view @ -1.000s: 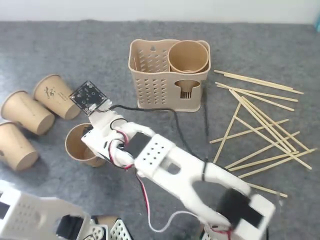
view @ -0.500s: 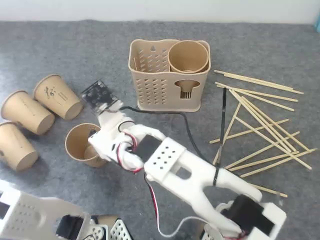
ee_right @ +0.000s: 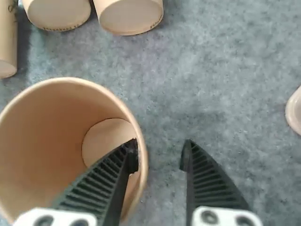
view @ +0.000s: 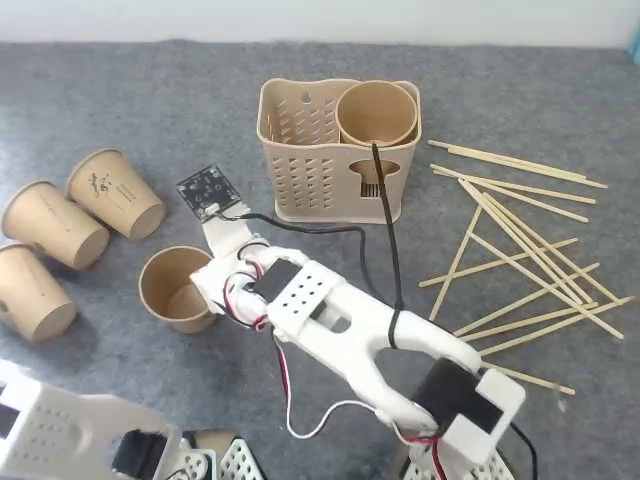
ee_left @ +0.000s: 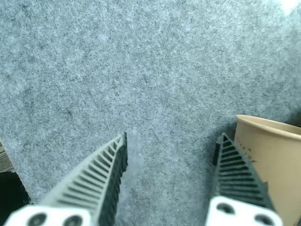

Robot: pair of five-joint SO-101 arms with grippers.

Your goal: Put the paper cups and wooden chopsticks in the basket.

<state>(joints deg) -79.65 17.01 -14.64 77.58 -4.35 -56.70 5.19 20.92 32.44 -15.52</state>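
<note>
paper first: one nested cup [view: 377, 112] stands in the basket [view: 300, 150]. on the grey tabletop [view: 150, 90] three toppled cups [view: 55, 225] wait beside an upright cup [ee_right: 56, 141], its rim between the right gripper [ee_right: 160, 148] jaws, which are released. the left gripper [ee_left: 171, 141] jaws are spread. the wooden chopsticks [view: 520, 250] all lie outside.

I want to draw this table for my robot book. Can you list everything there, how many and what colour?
basket: one, beige, middle back.
paper cups: five from above, brown; one in the basket, three lying at the left, one upright.
chopsticks: about a dozen, pale wood, scattered right of the basket.
mat: one, grey, under everything.
cable: one, black, along the right arm.
right gripper: one, black fingers, open astride the rim of the upright cup.
left gripper: one, black fingers, open over bare mat.
</note>
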